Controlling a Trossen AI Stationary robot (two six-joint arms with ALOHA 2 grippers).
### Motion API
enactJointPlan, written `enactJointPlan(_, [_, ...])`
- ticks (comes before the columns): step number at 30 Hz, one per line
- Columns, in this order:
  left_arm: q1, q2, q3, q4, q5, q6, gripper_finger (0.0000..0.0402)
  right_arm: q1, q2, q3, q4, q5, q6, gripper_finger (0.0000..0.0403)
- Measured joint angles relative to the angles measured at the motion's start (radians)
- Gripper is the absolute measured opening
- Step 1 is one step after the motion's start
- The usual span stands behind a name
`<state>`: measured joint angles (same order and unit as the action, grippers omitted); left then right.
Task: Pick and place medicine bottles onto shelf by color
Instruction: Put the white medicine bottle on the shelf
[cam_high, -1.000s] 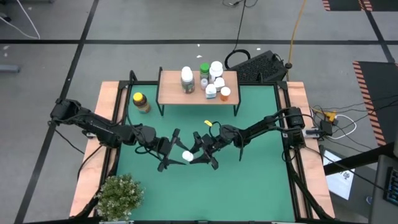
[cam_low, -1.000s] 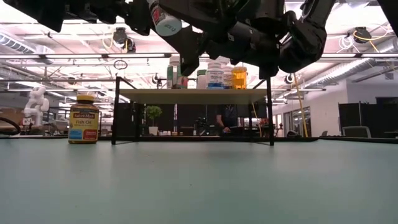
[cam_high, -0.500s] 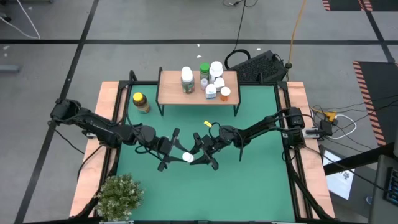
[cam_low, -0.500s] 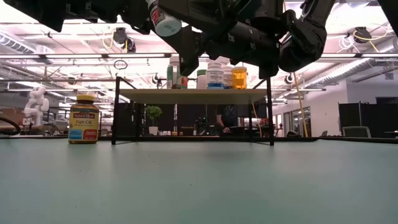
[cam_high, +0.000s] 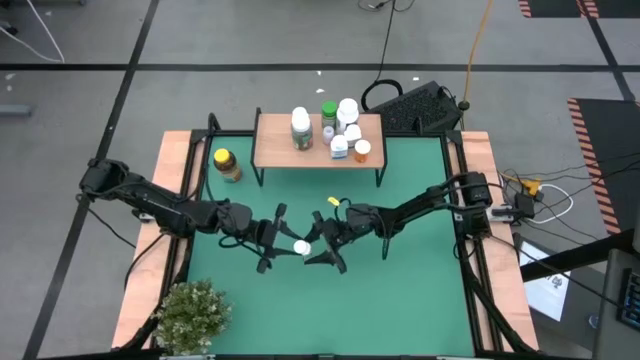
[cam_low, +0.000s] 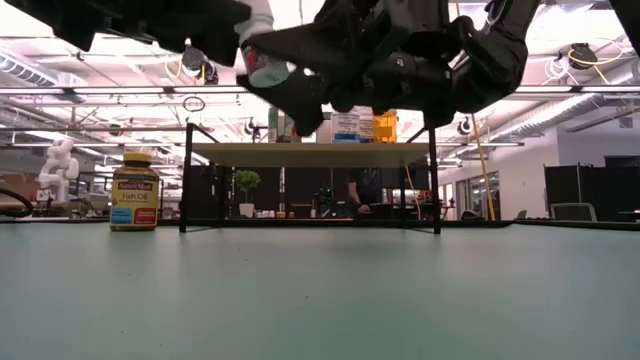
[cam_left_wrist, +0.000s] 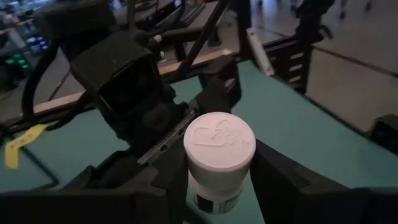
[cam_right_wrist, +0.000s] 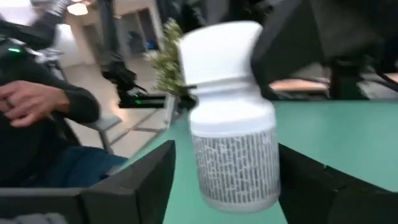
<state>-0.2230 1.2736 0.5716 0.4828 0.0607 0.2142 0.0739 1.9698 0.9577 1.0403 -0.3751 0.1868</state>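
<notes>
Left gripper (cam_high: 283, 243) clamps white bottle (cam_high: 300, 247) mid-mat; right gripper (cam_high: 320, 247) at its 3 o'clock, jaws spread around it.

A cluster of bottles (cam_high: 338, 128) is set on the shelf (cam_high: 272, 146) at the mat's far edge; one bottle (cam_high: 227, 164) is placed left of it; a plant (cam_high: 190, 312) is positioned at the near-left corner.

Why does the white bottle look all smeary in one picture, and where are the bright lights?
Right wrist view: the white bottle is smeared by motion blur, and the room behind it is soft too. Left wrist view: its cap is sharp, the background blurry. Low view: glaring ceiling strip lights leave the arms as dark shapes. High view: even light, soft shadows.
</notes>
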Motion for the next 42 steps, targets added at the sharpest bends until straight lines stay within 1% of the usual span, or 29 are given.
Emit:
enactJointPlan(2, [0.001,0.000,0.000,-0.017,-0.035,-0.001,0.0144,-0.013,-0.026,-0.001,-0.084,0.040,-0.003,0.0253])
enactJointPlan(6, [0.002,-0.010,0.009,-0.096,-0.149,-0.005,0.0144,-0.026,-0.107,-0.001,-0.317,0.152,-0.016,0.0266])
enactJointPlan(11, [0.016,-0.031,0.071,-0.288,-0.264,-0.008,0.0144,-0.017,-0.243,-0.001,-0.602,0.374,-0.016,0.0263])
enactJointPlan(13, [0.033,-0.032,0.102,-0.310,-0.291,0.000,0.0144,-0.004,-0.300,-0.008,-0.688,0.459,-0.016,0.0260])
enactJointPlan(17, [0.094,-0.033,0.145,-0.358,-0.306,0.014,0.0145,0.030,-0.407,-0.041,-0.769,0.587,0.024,0.0259])
enactJointPlan(21, [0.174,-0.034,0.188,-0.407,-0.306,0.021,0.0145,0.058,-0.507,-0.113,-0.767,0.733,0.077,0.0258])
enactJointPlan(23, [0.216,-0.033,0.207,-0.448,-0.306,0.023,0.0145,0.072,-0.557,-0.151,-0.737,0.809,0.111,0.0258])
enactJointPlan(25, [0.251,-0.033,0.231,-0.465,-0.306,0.034,0.0145,0.081,-0.604,-0.189,-0.698,0.864,0.134,0.0258])
enactJointPlan(27, [0.292,-0.033,0.257,-0.486,-0.301,0.049,0.0145,0.086,-0.649,-0.218,-0.622,0.894,0.134,0.0258])
enactJointPlan(32, [0.398,-0.033,0.293,-0.478,-0.261,0.082,0.0145,0.085,-0.735,-0.252,-0.511,0.903,0.041,0.0258])
enactJointPlan(37, [0.518,-0.033,0.294,-0.467,-0.218,0.083,0.0145,0.090,-0.741,-0.274,-0.519,0.901,0.029,0.0258])
enactJointPlan(42, [0.626,-0.013,0.293,-0.430,-0.101,0.022,0.0145,0.082,-0.741,-0.296,-0.501,0.902,0.035,0.0258])
